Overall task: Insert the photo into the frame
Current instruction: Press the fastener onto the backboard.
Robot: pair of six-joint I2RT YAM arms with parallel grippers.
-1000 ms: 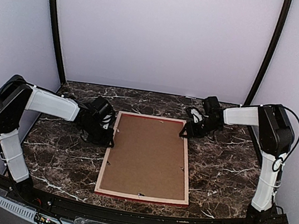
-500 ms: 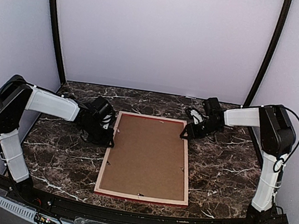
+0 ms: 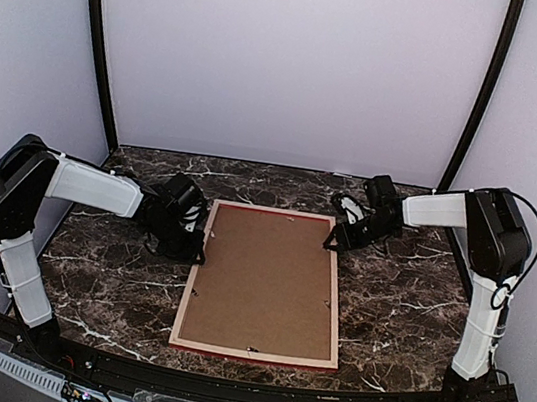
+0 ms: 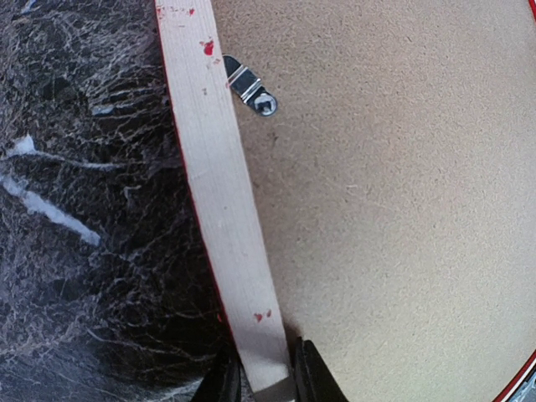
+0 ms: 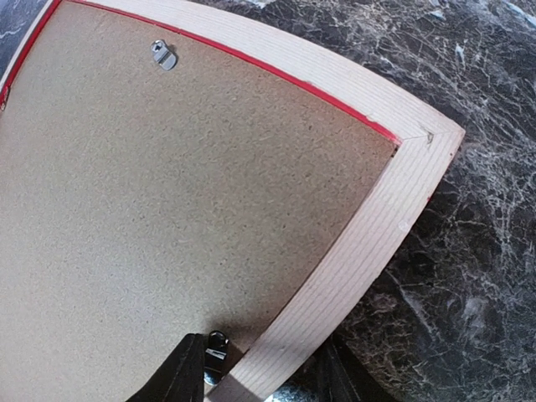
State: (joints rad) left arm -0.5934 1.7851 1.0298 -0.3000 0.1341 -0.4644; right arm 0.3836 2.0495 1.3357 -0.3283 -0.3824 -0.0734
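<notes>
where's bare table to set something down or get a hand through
Bare marble table right of the frame, left of it, and a strip behind it. Crowded beside its far half, where the left gripper and right gripper straddle the rails.

Left arm [image 3: 94,185] and right arm [image 3: 436,208] with smooth white link shells, bulky black joint housings, thin black cable [image 3: 536,241] looping beside the right elbow, black wrist blocks, left tool [image 4: 266,378] and right tool [image 5: 260,373] with matte black fingers, black bases
</notes>
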